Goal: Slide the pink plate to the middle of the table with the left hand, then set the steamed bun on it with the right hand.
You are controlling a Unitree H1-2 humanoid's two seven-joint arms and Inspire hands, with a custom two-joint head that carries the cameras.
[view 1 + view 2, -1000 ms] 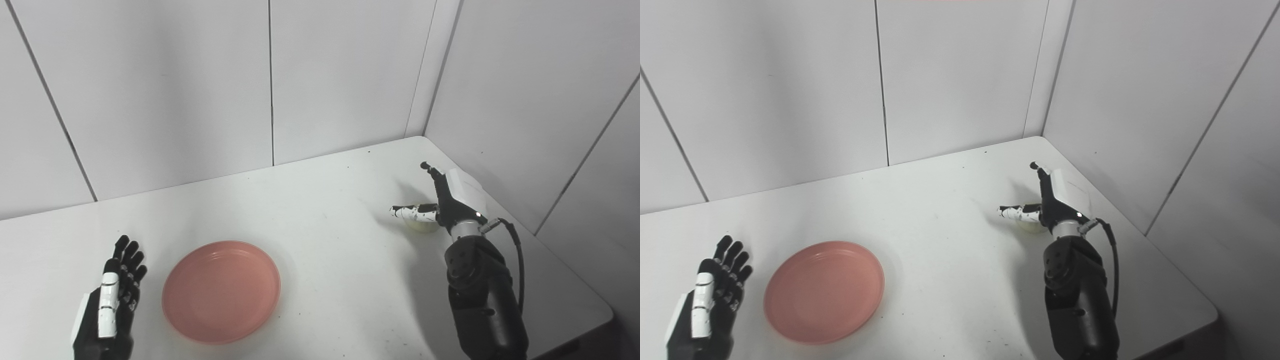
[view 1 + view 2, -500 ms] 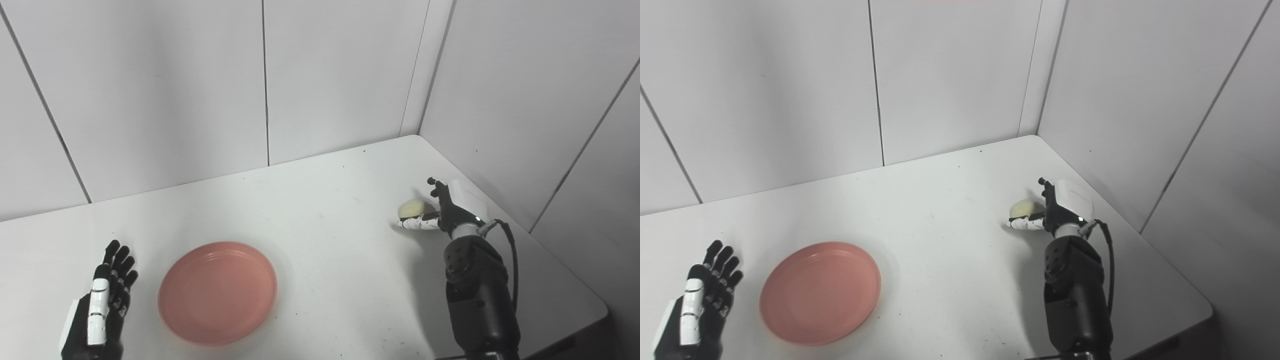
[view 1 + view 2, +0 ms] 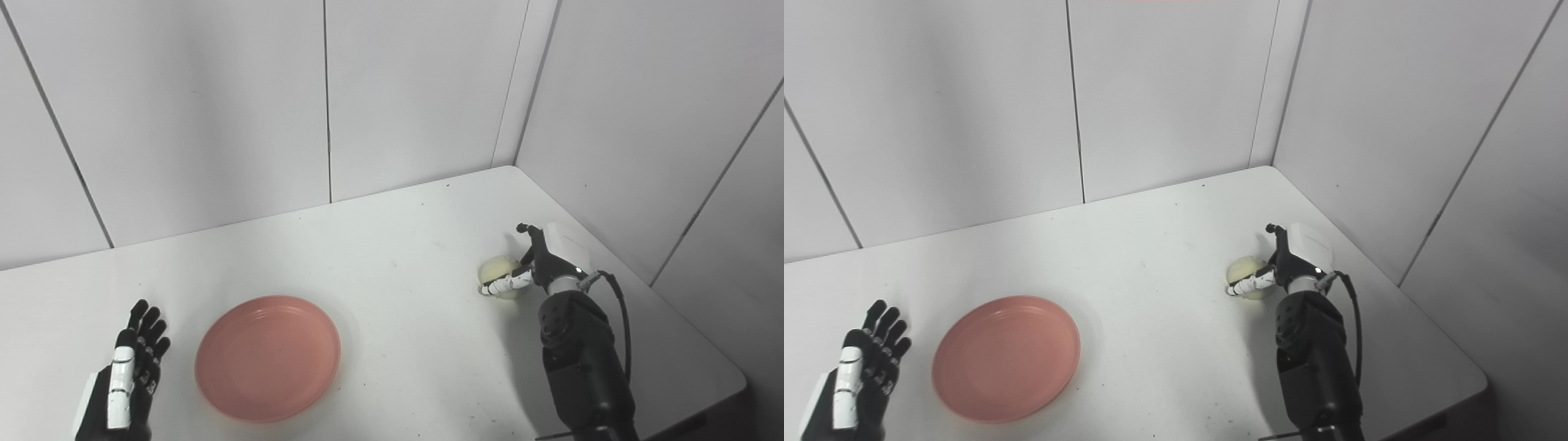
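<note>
Only bare white table [image 3: 404, 294] between pink plate [image 3: 267, 358], spread left hand [image 3: 125, 386] beside it, and right hand [image 3: 539, 263] cupping steamed bun [image 3: 497, 269].

Bare table [image 3: 416, 294] between steamed bun [image 3: 497, 269] and pink plate [image 3: 267, 358]; walls [image 3: 643, 122] close behind, right.

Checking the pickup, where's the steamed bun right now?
The steamed bun sits on the table's right side, against the right hand, far from the pink plate.
</note>
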